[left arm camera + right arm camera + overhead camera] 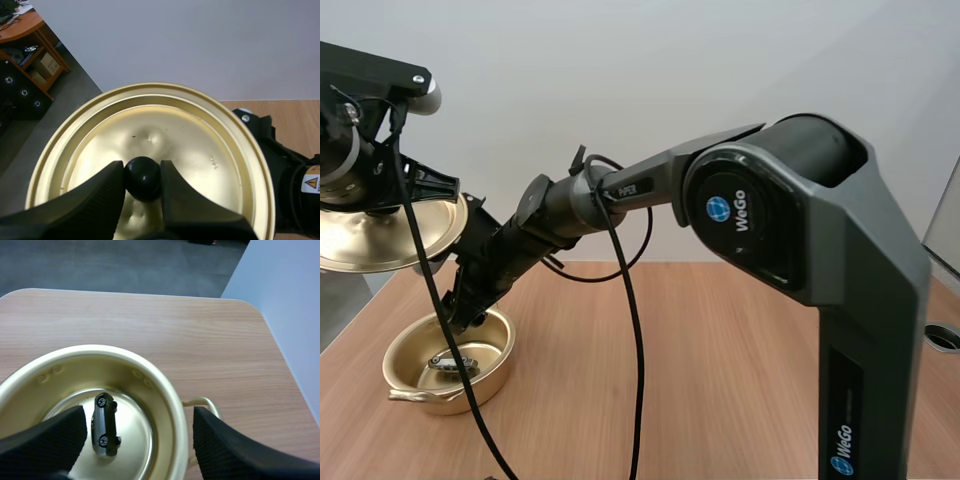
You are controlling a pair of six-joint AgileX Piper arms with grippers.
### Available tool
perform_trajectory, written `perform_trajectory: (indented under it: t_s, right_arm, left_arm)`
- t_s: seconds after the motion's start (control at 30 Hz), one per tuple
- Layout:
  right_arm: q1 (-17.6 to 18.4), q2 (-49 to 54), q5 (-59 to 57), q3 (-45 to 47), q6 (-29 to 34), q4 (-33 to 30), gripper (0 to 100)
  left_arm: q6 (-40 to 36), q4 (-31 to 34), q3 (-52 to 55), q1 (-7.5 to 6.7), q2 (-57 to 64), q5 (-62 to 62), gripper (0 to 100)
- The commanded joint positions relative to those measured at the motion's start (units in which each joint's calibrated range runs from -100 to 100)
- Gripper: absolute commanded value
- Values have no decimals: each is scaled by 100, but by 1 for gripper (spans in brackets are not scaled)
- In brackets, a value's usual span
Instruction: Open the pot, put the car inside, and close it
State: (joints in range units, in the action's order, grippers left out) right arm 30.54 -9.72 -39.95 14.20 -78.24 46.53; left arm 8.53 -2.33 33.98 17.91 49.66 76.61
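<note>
A small black car [105, 424] lies inside the round, shiny golden pot [165, 390], right gripper [137, 422] spread above; left gripper [141, 172] clamps the ridged lid [200, 135] by its black knob [143, 181].

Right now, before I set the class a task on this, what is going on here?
The left gripper pinches the black knob of the gold lid, holding it in the air beside the pot. The car lies inside the open pot on the table. The right gripper hovers open above it. The lid is not yet back on.
</note>
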Motion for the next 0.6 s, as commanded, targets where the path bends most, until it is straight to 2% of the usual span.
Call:
perform_trajectory:
  t_s: [0.0,0.23,0.37,0.57]
  right_arm:
    - [-40,83,16,-5,57,-7,100]
    - [-431,107,50,-5,503,-187,100]
    - [-774,107,70,-5,586,-187,100]
    - [-1313,107,-258,-5,1140,-187,100]
  left_arm:
    - [-6,3,1,3,-1,-24,0]
    - [-156,328,1,3,-1,-185,0]
    - [-176,329,1,3,-1,-278,0]
    - [-176,291,1,3,-76,-330,0]
